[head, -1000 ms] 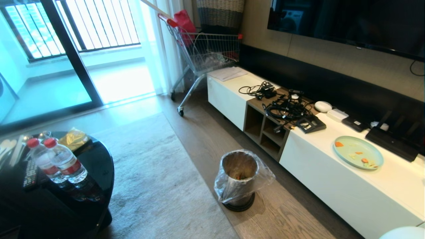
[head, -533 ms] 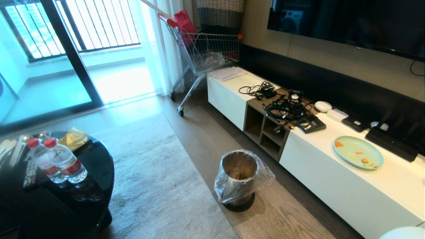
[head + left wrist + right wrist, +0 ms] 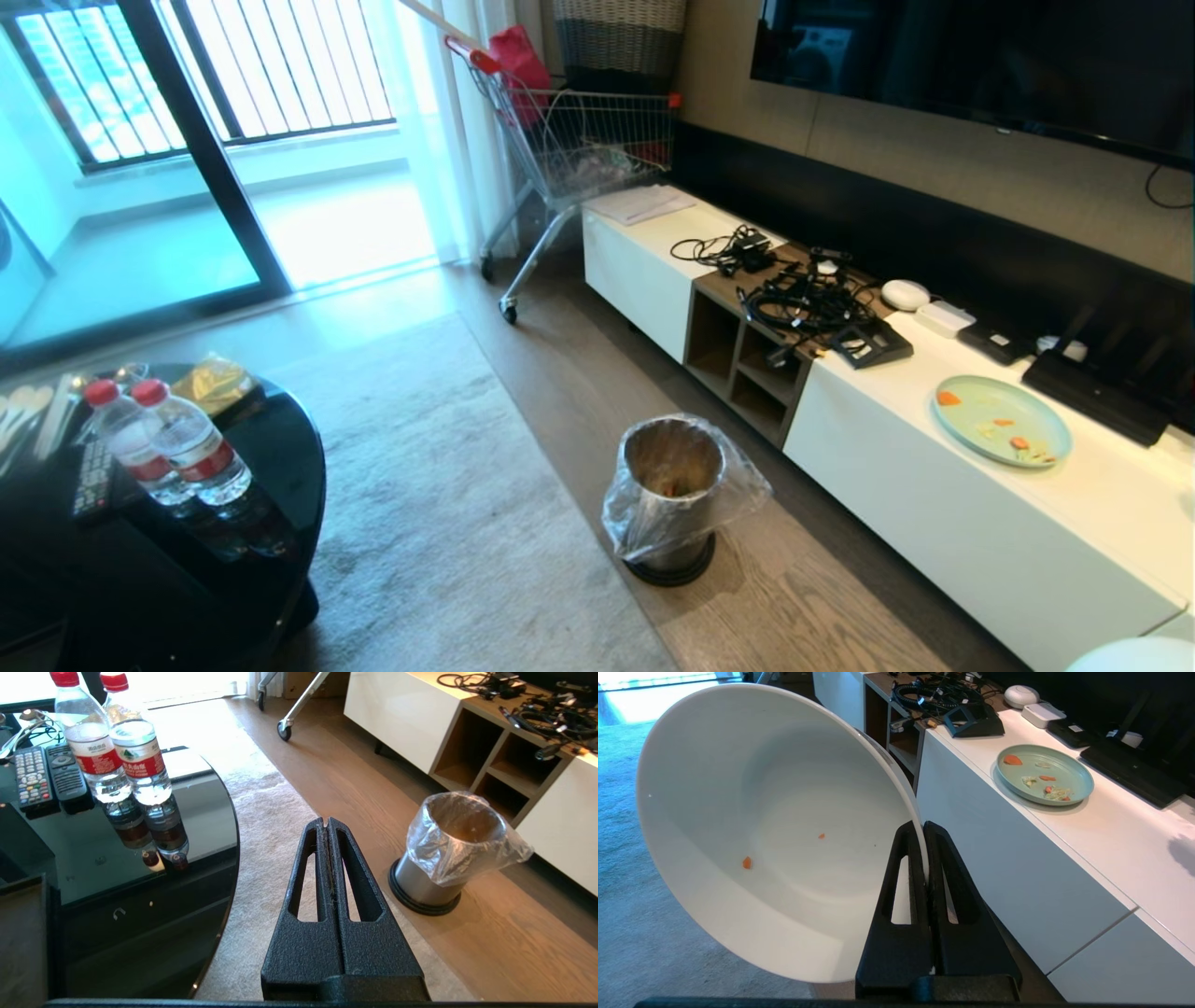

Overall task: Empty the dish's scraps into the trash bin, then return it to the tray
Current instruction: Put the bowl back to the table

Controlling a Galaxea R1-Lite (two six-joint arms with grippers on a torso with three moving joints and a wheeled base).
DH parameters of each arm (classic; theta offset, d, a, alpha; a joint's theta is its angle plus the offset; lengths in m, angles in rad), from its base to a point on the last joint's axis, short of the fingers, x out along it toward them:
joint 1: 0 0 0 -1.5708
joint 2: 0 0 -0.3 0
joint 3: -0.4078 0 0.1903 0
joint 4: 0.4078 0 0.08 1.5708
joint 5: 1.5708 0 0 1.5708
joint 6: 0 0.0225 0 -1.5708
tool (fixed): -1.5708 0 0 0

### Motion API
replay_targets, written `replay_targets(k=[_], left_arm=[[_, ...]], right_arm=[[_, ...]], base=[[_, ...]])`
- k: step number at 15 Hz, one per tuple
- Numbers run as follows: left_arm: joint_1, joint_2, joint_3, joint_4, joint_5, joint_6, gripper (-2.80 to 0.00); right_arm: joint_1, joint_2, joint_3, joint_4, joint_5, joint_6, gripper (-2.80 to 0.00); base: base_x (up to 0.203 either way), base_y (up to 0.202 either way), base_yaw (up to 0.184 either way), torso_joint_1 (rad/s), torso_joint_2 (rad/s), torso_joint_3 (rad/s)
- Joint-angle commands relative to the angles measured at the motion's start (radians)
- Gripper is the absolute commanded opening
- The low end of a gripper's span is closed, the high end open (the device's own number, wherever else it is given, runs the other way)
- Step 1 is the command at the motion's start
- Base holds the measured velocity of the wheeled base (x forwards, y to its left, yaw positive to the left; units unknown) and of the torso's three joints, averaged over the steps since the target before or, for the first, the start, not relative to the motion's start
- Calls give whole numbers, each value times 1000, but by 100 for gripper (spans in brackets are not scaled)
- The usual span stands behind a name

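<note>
R gripper (image 3: 923,828) is clamped on the rim of the dish (image 3: 775,826), fingers pinched tight w/ the thin white edge between them; the dish hangs tipped on its side, its hollow facing the wrist cam, off the floor and beside the white TV cabinet (image 3: 1017,858). A sliver of its rim also pokes into the head view at the bottom right corner (image 3: 1134,655). Inside the dish only 2 tiny orange bits (image 3: 747,862) cling to the glaze, 1 low near the wall, 1 nearer the middle. L gripper (image 3: 326,823) has its fingers pressed flat together, holding nothing, hanging over the edge of the grey rug (image 3: 275,812) between the black glass table (image 3: 196,812) and the trash bin (image 3: 672,495). The bin stands upright on the wood floor (image 3: 822,607), just in front of the cabinet's open wooden cubbies (image 3: 738,359), clear bag flared over its metal rim; some orange scraps (image 3: 668,489) show at the bottom inside. On the cabinet top, a pale teal plate (image 3: 1001,420) w/ a few orange and pale food bits sits well apart from the bin, a tangle of black cables (image 3: 808,303) further along. The glass table carries 2 red-capped water bottles (image 3: 168,448) touching each other, plus 2 remotes (image 3: 44,777) just beside them. A shopping cart (image 3: 569,149) is parked by the window at the far end. The tray can't be picked out for sure in any view.
</note>
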Motion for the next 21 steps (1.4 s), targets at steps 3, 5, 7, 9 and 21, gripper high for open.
replay_targets(k=[3, 5, 7, 9, 21], left_arm=[[0, 0, 0, 0, 1, -1, -280], [0, 0, 0, -2, 1, -1, -280], [0, 0, 0, -1, 1, -1, -280], [0, 0, 0, -2, 1, -1, -280], [0, 0, 0, 0, 1, 0, -280]], right_arm=[[0, 0, 0, 0, 1, -1, -280], [0, 2, 0, 0, 1, -1, -280], [0, 0, 0, 0, 1, -1, -280], [0, 0, 0, 0, 1, -1, -280], [0, 2, 0, 0, 1, -1, -280]], base=[[-187, 0, -1, 0, 1, 2], [-185, 0, 0, 1, 1, 2], [-184, 0, -1, 1, 5, 3], [-184, 0, -3, 5, 2, 3], [-24, 0, 0, -1, 1, 0]])
